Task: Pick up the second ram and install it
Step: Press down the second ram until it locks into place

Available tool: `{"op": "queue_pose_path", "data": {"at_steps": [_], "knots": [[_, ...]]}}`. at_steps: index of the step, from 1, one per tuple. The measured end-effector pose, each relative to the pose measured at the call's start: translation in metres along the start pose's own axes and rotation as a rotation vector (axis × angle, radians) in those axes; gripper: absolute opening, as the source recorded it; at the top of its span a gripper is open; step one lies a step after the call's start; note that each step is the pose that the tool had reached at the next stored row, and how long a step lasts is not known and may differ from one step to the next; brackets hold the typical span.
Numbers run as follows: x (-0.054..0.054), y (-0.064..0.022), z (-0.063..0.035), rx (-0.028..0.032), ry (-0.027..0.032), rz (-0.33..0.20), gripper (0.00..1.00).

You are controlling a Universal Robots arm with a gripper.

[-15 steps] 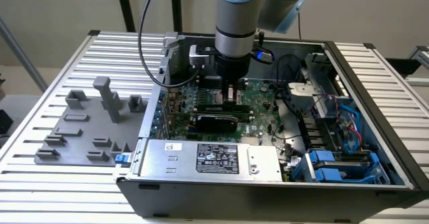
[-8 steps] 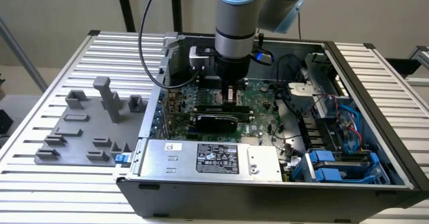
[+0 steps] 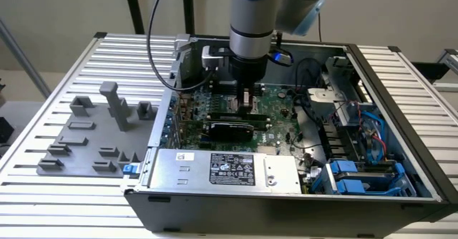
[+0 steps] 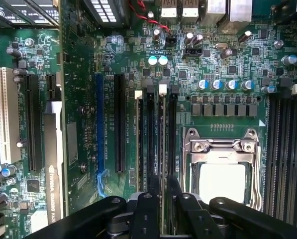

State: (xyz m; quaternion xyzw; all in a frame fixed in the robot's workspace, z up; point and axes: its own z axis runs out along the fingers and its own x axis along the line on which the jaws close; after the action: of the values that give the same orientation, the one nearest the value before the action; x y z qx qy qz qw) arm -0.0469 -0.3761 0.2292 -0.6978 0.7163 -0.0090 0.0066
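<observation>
Your black two-finger gripper (image 4: 161,191) is open around the thin green ram stick (image 4: 161,144) over the black motherboard slots (image 4: 149,134).
Any tilt or offset jams it against the white slot latches (image 4: 162,89).

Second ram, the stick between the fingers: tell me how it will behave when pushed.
Probably stiff but fragile: the second ram is a thin board, seen edge-on. Likely light: it is a narrow stick between the open fingers. Pushed off-centre it may tilt, standing on edge among the black slots.
</observation>
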Motion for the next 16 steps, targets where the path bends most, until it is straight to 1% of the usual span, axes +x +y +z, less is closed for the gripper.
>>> {"op": "queue_pose_path", "data": {"at_steps": [3, 5, 6, 16], "knots": [[0.0001, 0.0007, -0.0077, 0.0000, 0.0001, 0.000, 1.00], [0.0001, 0.0019, -0.0100, 0.0000, -0.0001, 0.000, 1.00], [0.0001, 0.0024, -0.0105, 0.0001, -0.0001, 0.000, 0.00], [0.0001, 0.0028, -0.0108, 0.0000, -0.0001, 0.000, 0.00]]}}
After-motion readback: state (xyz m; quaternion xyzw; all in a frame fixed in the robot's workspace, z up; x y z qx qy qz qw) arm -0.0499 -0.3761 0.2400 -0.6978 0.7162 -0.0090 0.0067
